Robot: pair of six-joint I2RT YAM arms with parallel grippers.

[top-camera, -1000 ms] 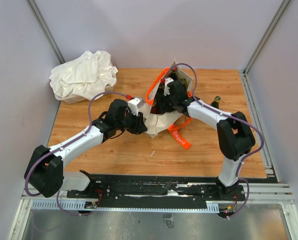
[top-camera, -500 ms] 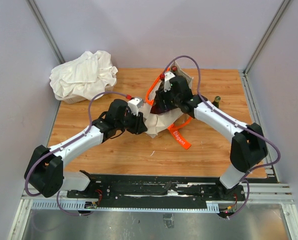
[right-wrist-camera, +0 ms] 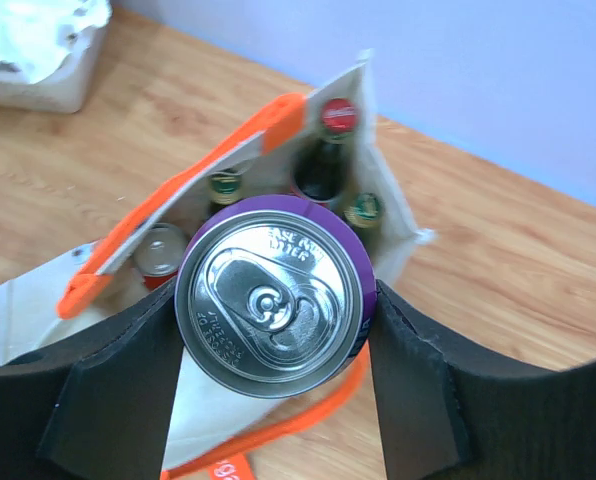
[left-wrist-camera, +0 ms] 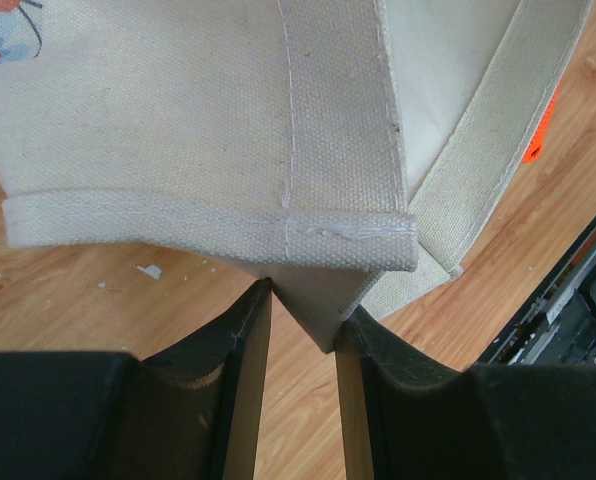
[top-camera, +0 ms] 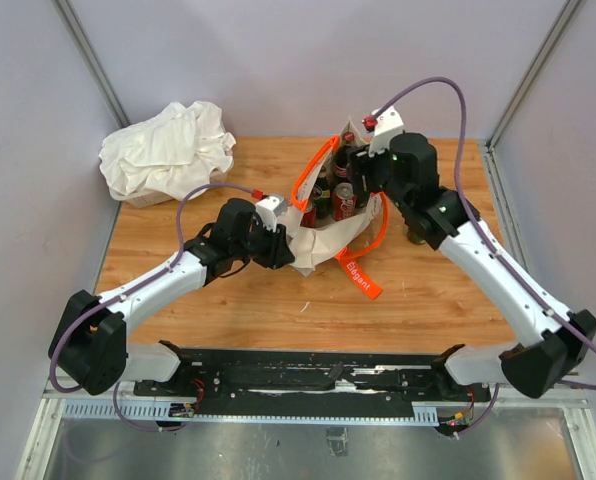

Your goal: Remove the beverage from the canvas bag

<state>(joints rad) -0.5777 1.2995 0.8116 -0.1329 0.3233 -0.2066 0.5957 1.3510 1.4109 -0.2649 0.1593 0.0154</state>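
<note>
**Right arm raising 1 can out of the canvas bag.**

Over the last second the right jaws rose from inside the bag to just above its mouth, clamped on a purple can; the beverage was judged nearly clear, not yet on the counter. Only the right wrist view showed the can; the left wrist and top external views showed the left jaws pinching the bag's corner.

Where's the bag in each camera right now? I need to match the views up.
Top external: bag sits mid-table, mouth open.
Left wrist: bag fills the upper frame, a fold pinched in the left gripper.
Right wrist: bag lies behind the held can, mouth open.
Shared landmark: orange handle.
</note>
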